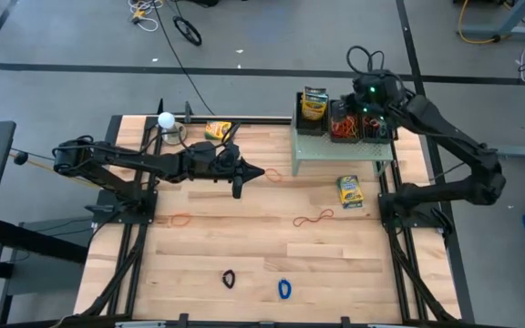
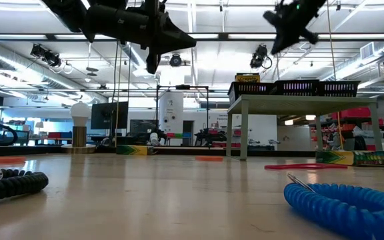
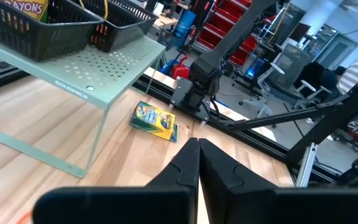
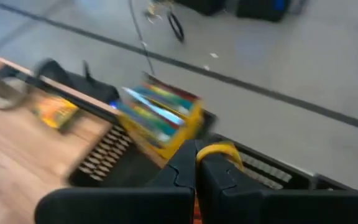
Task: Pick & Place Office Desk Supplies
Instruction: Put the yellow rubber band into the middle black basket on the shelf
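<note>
over the table's left half the left gripper point(image 1: 261, 171) hangs pinched shut on nothing, likely between picks. loose rubber bands point(image 1: 313, 219) lie on the bare wood, a crayon box point(image 1: 350, 190) just beside the green shelf point(image 1: 313, 148). above the shelf's mesh trays point(image 1: 352, 128) the right gripper point(image 4: 195, 163) is closed, a yellow band point(image 4: 219, 151) at its tips, probably for dropping in.

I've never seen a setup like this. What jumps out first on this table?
Two dark arms reach over a wooden table: the left gripper hangs mid-table with its fingers shut, and the right gripper hovers over black mesh trays on a pale green shelf at the far right. Bright rubber-band loops lie scattered on the wood, with a blue coiled wristband near the front edge, and a crayon box lies beside the shelf.
</note>
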